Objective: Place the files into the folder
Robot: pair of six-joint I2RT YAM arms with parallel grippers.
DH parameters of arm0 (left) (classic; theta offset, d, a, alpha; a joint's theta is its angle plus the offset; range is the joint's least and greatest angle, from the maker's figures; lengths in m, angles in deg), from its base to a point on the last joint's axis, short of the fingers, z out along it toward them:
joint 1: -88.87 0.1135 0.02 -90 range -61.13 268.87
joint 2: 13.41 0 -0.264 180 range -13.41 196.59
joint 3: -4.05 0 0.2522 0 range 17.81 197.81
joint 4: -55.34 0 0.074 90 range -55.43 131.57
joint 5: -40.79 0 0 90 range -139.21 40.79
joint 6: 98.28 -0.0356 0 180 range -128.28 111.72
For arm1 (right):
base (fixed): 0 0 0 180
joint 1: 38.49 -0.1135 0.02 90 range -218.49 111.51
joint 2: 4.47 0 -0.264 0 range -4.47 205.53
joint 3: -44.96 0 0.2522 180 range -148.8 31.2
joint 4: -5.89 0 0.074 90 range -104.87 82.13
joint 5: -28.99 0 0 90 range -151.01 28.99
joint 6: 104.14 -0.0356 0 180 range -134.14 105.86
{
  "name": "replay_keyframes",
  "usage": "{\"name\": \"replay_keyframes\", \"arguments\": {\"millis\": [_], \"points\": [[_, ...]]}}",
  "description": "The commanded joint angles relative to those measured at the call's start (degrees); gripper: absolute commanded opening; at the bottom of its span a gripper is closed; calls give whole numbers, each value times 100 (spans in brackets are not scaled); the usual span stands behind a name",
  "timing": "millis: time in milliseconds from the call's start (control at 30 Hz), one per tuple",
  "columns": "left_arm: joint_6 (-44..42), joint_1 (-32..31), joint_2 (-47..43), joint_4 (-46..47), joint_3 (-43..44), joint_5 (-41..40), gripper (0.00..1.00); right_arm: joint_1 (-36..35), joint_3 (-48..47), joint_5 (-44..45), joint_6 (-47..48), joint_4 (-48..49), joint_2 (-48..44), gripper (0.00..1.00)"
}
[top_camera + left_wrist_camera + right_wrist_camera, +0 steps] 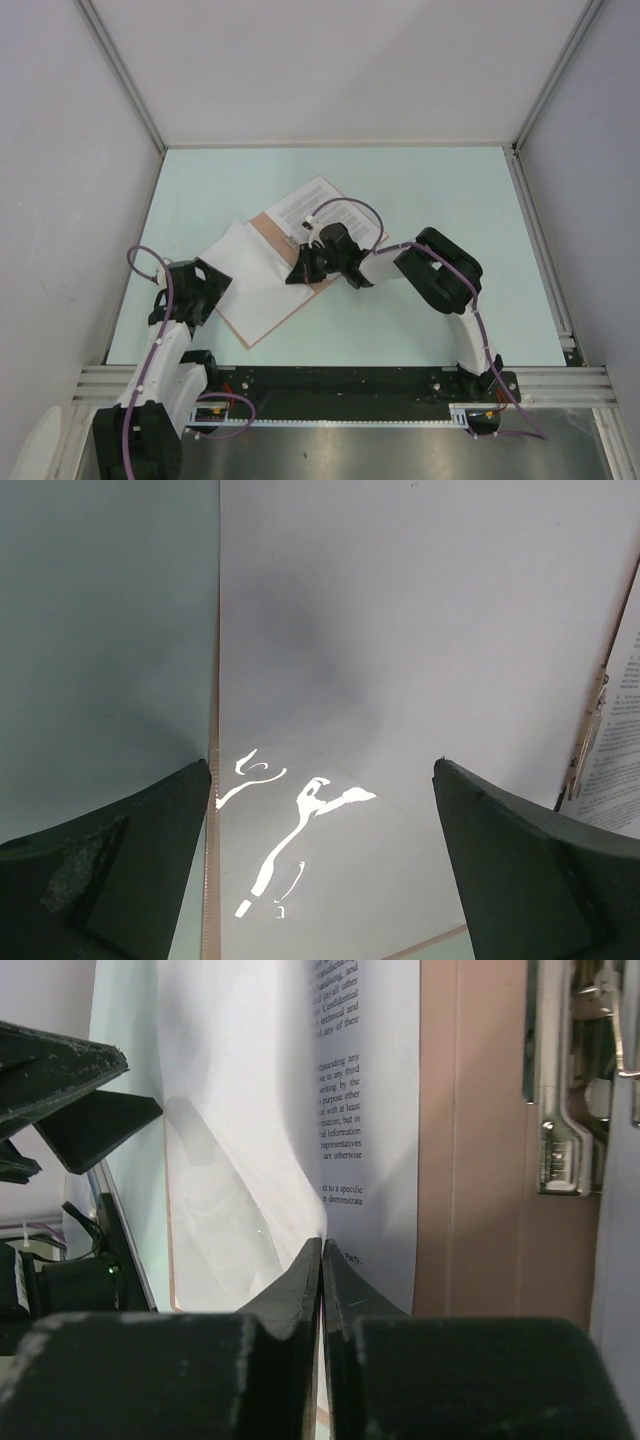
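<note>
1. Black fingers of my right gripper (322, 1255) are pressed together, clamped on the curled-up edge of a blank white sheet, one of the files (250, 1110).
2. Just beside that pinch, another of the files lies printed side up on the salmon-brown folder (470, 1160). A metal clip (560, 1090) sits on the bare card beyond the printed page.
3. From the top camera I see the folder lying open and skewed near the middle of the pale green table (420, 190). It carries paper on both halves: the printed page on the far half and the blank sheet over the left half. A strip of bare card shows along the near edge.
4. My left gripper (322, 770) has its fingers spread wide apart with nothing between them. It hangs above the blank sheet at the folder's left side. The folder's edge runs just past the left finger, with bare table beyond it.
</note>
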Motion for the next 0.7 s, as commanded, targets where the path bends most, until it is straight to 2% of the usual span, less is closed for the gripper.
{"name": "replay_keyframes", "arguments": {"millis": [0,100,200,267,300,400,667], "points": [[-53,33,-39,-56,-3,145,100,88,47,105,134,-29,-433,16],[-53,42,-21,-48,-3,154,100,123,47,184,344,-284,-600,28],[-53,33,-12,-48,-3,154,100,115,47,281,486,-522,-670,29],[-53,33,-12,-48,-3,145,100,80,64,359,591,-671,-697,26],[-53,33,-12,-48,-3,145,99,27,73,386,609,-689,-706,16],[-53,42,-12,-39,-3,145,100,-96,152,343,557,-567,-645,2],[-53,42,-47,-74,-3,127,100,-158,390,501,565,-557,-741,0]]}}
